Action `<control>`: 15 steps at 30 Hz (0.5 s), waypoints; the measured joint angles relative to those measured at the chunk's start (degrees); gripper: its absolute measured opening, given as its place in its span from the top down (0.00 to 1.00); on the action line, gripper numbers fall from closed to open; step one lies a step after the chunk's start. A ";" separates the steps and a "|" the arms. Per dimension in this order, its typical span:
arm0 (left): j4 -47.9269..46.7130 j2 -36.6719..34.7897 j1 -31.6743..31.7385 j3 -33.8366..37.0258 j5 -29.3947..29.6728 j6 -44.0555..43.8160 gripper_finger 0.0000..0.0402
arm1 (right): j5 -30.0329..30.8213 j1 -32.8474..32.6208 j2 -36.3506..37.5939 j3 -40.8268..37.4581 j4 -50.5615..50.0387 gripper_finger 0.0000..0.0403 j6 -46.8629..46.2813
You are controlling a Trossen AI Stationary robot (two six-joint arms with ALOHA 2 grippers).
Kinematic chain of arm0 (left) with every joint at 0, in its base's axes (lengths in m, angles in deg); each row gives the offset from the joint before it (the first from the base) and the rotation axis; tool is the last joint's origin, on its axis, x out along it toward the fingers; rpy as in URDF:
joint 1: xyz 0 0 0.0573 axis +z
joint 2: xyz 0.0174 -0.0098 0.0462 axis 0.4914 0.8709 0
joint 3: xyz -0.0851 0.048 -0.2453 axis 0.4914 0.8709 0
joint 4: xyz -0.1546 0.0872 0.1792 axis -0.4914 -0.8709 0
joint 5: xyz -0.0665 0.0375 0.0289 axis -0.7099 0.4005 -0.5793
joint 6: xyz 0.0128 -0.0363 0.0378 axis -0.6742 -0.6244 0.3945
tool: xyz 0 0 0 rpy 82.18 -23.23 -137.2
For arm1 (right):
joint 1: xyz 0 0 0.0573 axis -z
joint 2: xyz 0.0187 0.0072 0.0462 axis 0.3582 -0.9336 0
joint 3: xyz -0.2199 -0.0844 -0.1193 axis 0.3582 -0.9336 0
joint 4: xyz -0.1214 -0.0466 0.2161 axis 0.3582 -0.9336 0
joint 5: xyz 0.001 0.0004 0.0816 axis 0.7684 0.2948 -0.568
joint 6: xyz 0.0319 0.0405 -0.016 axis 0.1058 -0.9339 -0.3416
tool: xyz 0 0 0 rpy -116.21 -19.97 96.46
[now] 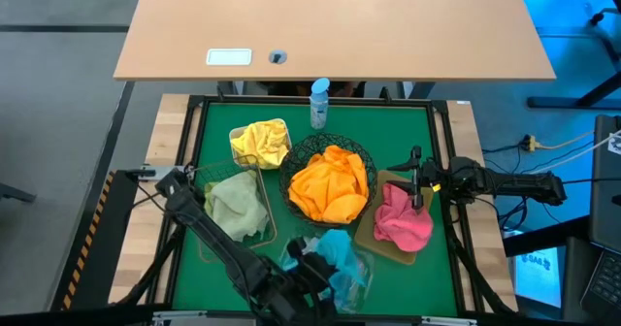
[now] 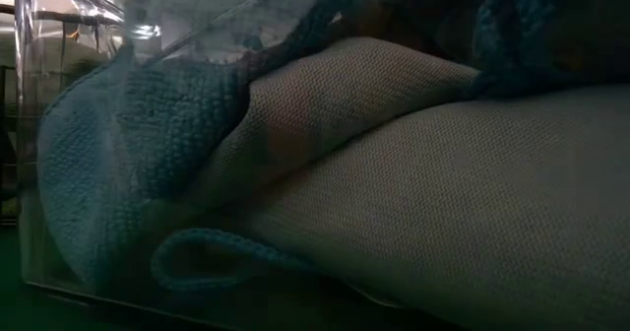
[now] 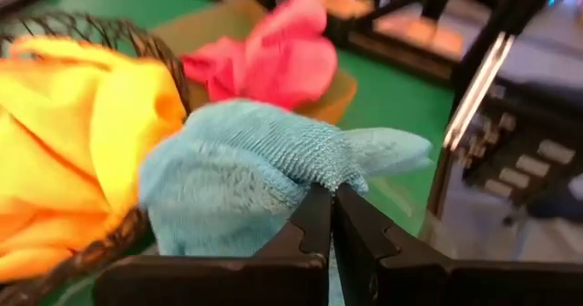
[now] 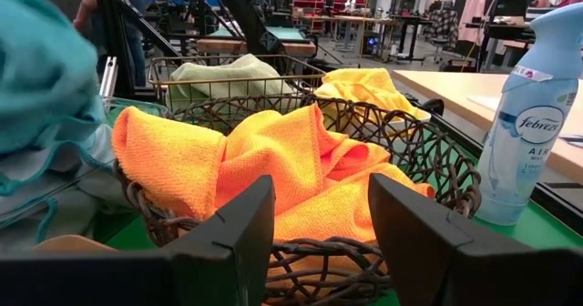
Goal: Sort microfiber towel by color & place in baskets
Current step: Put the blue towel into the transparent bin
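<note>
Left gripper (image 3: pixel 330 217) pinches blue towel (image 3: pixel 246 174) over the near tray (image 1: pixel 361 273); we note right gripper (image 4: pixel 319 229) part open, empty, beside pink towel (image 1: pixel 402 221).

Fuzzy matt cloth towels (image 1: pixel 331 184), a dark woven wicker bowl (image 4: pixel 414 165), a glossy plastic spray bottle (image 4: pixel 533 115), smooth wood desk (image 1: pixel 340 20).

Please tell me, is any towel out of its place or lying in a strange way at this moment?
Nothing is spilled or damaged. Each colour has its own container. Only the light blue towel looks odd: the shut left gripper pinches its edge above the clear plastic tray, beside the orange towels, so it bunches up rather than lying flat.
</note>
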 joint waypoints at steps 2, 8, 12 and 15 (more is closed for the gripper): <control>-0.89 1.38 0.00 0.00 -2.00 -0.39 1.00 | 0.00 0.00 0.00 0.00 0.00 0.56 0.00; -2.82 4.39 -0.03 0.00 -10.80 -4.68 1.00 | 0.00 0.00 0.00 0.00 0.00 0.56 0.00; -7.32 4.75 -0.48 0.00 -13.66 -8.38 1.00 | 0.00 0.00 0.00 0.00 0.00 0.56 0.00; -10.67 4.76 -0.41 0.00 -13.57 -10.94 1.00 | 0.00 0.00 0.00 0.00 0.00 0.56 0.00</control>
